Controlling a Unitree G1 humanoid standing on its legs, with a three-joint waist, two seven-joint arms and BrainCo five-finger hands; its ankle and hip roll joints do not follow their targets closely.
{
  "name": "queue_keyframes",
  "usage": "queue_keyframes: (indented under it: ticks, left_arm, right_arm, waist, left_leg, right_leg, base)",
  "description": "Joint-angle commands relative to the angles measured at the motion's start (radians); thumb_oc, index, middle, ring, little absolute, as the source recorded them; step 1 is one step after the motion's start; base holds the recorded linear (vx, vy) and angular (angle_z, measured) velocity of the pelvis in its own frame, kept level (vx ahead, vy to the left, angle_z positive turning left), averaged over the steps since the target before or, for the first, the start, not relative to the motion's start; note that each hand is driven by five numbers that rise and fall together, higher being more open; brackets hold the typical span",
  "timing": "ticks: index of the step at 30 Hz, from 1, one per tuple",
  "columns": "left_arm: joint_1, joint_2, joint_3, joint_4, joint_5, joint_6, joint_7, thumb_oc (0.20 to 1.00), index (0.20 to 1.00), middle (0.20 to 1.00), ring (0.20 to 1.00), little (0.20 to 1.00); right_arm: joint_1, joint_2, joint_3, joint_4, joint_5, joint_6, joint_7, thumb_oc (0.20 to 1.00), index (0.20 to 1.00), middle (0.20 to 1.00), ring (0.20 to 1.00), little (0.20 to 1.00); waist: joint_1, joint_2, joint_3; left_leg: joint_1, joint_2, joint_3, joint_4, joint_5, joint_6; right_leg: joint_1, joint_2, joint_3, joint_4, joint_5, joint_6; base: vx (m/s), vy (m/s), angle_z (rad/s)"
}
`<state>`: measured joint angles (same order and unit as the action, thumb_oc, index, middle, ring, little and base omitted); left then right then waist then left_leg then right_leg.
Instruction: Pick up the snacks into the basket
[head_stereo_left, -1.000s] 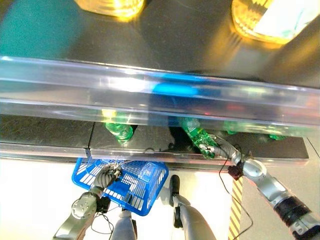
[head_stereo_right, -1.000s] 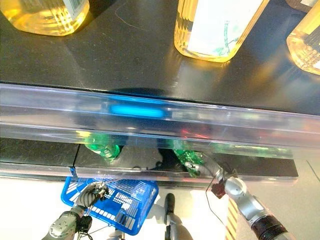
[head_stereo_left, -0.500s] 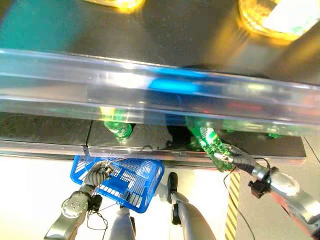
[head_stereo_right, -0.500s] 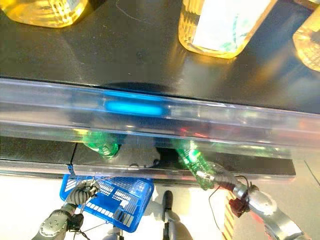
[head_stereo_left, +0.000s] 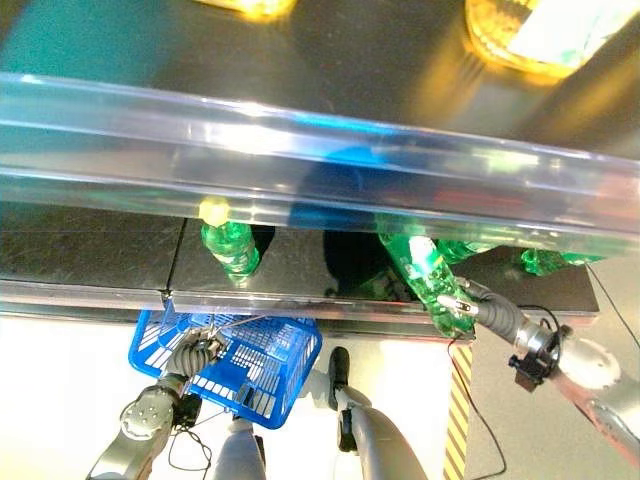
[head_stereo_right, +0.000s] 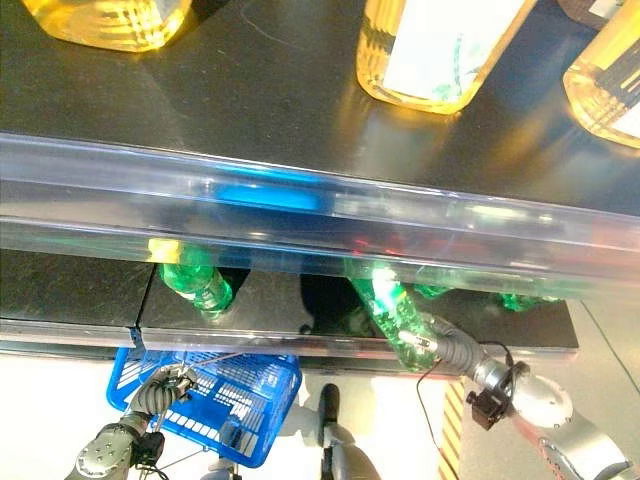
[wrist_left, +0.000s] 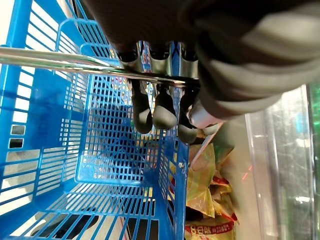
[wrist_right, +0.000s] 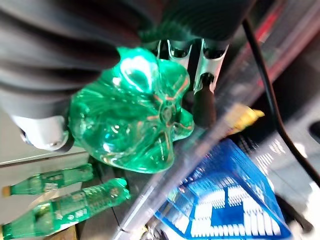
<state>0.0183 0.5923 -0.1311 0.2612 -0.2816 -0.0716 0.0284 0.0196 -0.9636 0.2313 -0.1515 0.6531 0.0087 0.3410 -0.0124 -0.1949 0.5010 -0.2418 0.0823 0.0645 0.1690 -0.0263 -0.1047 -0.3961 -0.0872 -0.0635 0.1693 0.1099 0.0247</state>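
Right wrist view showed your right hand (wrist_right: 75, 75) with its fingers curled round the base of a green bottle (wrist_right: 130, 115); in the left eye view that bottle (head_stereo_left: 425, 275) leaned out past the front edge of the lower shelf (head_stereo_left: 90, 265). Your left hand (wrist_left: 165, 107) was curled round the metal handle (wrist_left: 60, 59) of the blue basket (head_stereo_left: 255, 370), held below the shelf edge. Yellow snack packets (wrist_left: 205, 200) lay just beside the basket's wall, outside it.
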Motion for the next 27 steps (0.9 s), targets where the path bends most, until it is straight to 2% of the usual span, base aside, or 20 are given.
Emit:
queue_keyframes:
  ticks: [1,2,6,7,16,17,22,27]
  left_arm:
    - [0.015,0.058,0.048,-0.051,0.066,-0.075,-0.005,0.200,0.200,0.200,0.200,0.200]
    - [0.001,0.057,0.040,-0.046,0.064,-0.078,-0.002,0.200,0.200,0.200,0.200,0.200]
    - [-0.013,0.058,0.036,-0.047,0.056,-0.086,0.007,0.200,0.200,0.200,0.200,0.200]
    - [-0.028,0.058,0.030,-0.047,0.055,-0.090,0.015,0.200,0.200,0.200,0.200,0.200]
    - [-0.090,0.051,0.014,-0.057,0.049,-0.096,0.038,0.200,0.200,0.200,0.200,0.200]
    - [-0.115,0.049,0.007,-0.059,0.054,-0.095,0.045,0.200,0.200,0.200,0.200,0.200]
    - [-0.130,0.039,0.003,-0.061,0.051,-0.096,0.053,0.200,0.200,0.200,0.200,0.200]
    - [-0.160,0.011,-0.029,-0.071,0.044,-0.099,0.064,0.200,0.200,0.200,0.200,0.200]
  right_arm:
    - [0.040,-0.024,0.054,-0.005,-0.007,-0.013,0.075,0.200,0.200,0.200,0.200,0.200]
    - [0.034,-0.017,0.091,0.048,-0.072,-0.012,0.082,0.200,0.200,0.200,0.200,0.200]
    - [0.004,0.020,0.139,0.151,-0.150,-0.013,0.072,0.200,0.200,0.200,0.200,0.200]
    - [-0.032,0.035,0.173,0.195,-0.251,-0.036,0.058,0.200,0.200,0.200,0.200,0.200]
    - [-0.095,0.094,0.239,0.282,-0.382,-0.049,0.050,0.200,0.200,0.200,0.200,0.200]
    - [-0.118,0.115,0.260,0.315,-0.440,-0.052,0.040,0.200,0.200,0.200,0.200,0.200]
    - [-0.145,0.143,0.279,0.350,-0.469,-0.056,0.030,0.200,0.200,0.200,0.200,0.200]
    - [-0.250,0.231,0.349,0.451,-0.617,-0.068,-0.023,0.200,0.200,0.200,0.200,0.200]
  waist:
    - [-0.011,-0.050,-0.089]
    - [-0.009,-0.048,-0.085]
    - [-0.010,-0.047,-0.079]
    - [-0.007,-0.044,-0.073]
    - [-0.005,-0.037,-0.046]
    - [-0.003,-0.032,-0.036]
    - [-0.002,-0.032,-0.029]
    - [0.006,-0.016,-0.015]
  left_leg:
    - [-0.088,0.024,-0.045,0.032,0.042,-0.009]
    - [-0.091,0.025,-0.046,0.032,0.044,-0.012]
    - [-0.092,0.025,-0.045,0.032,0.043,-0.009]
    - [-0.096,0.024,-0.042,0.035,0.042,-0.008]
    - [-0.121,0.019,-0.045,0.050,0.040,-0.002]
    - [-0.130,0.016,-0.048,0.055,0.041,0.000]
    - [-0.139,0.015,-0.050,0.060,0.042,0.002]
    - [-0.155,0.014,-0.056,0.058,0.049,0.003]
  right_leg:
    - [-0.006,-0.099,0.026,0.067,-0.061,0.153]
    - [-0.005,-0.098,0.025,0.065,-0.060,0.154]
    - [-0.013,-0.097,0.031,0.056,-0.050,0.155]
    - [-0.019,-0.097,0.034,0.055,-0.048,0.157]
    - [-0.046,-0.097,0.041,0.067,-0.046,0.155]
    - [-0.056,-0.098,0.041,0.076,-0.048,0.153]
    - [-0.065,-0.096,0.042,0.080,-0.047,0.152]
    - [-0.075,-0.098,0.036,0.074,-0.037,0.152]
  base:
    - [0.00,0.000,0.00]
    - [0.00,0.000,0.00]
    - [-0.01,0.003,-0.01]
    - [-0.02,0.007,-0.04]
    - [-0.02,0.004,-0.05]
    - [0.00,0.000,0.00]
    - [0.00,0.000,0.00]
    - [0.00,0.000,0.00]
